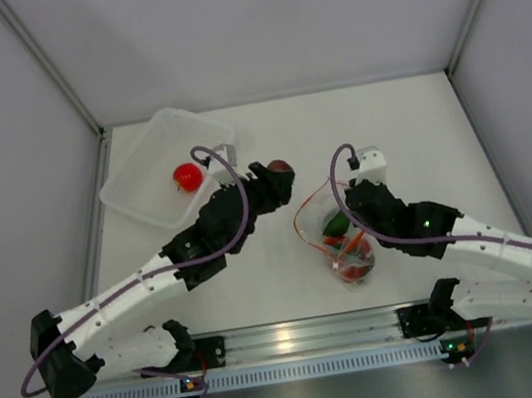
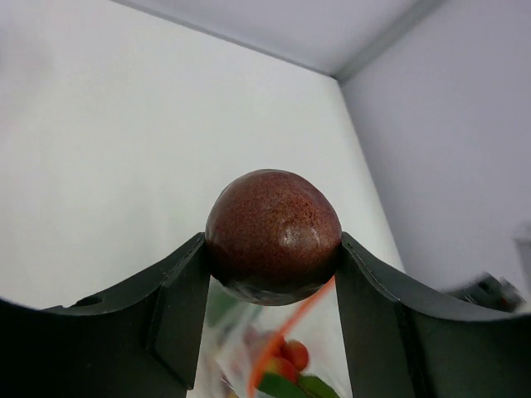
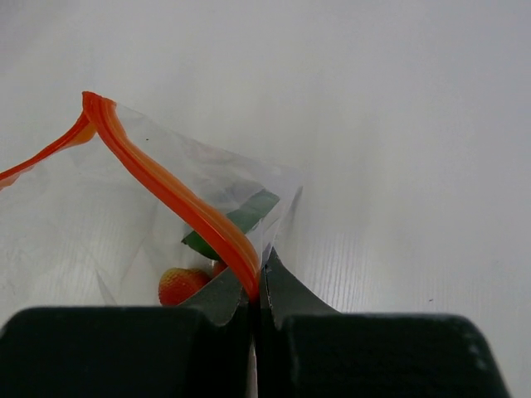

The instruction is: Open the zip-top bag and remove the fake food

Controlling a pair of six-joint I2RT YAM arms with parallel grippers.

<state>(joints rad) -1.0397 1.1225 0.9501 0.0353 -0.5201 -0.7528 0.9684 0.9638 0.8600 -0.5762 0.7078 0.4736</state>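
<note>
My left gripper (image 1: 280, 171) is shut on the dark maroon ball (image 2: 274, 236), held above the table between the tub and the bag; the ball also shows in the top view (image 1: 279, 166). My right gripper (image 3: 257, 278) is shut on the orange-red zip strip (image 3: 178, 195) of the clear zip-top bag (image 1: 334, 234), holding its mouth open. Inside the bag lie a long green piece (image 1: 334, 222) and the red cluster with green leaves (image 1: 353, 261); a red piece (image 3: 181, 284) shows in the right wrist view. The red tomato (image 1: 188, 177) lies in the tub.
A rigid translucent tub (image 1: 140, 193) stands at the back left, just left of my left gripper. Grey walls close the table on three sides. A metal rail (image 1: 297, 336) runs along the near edge.
</note>
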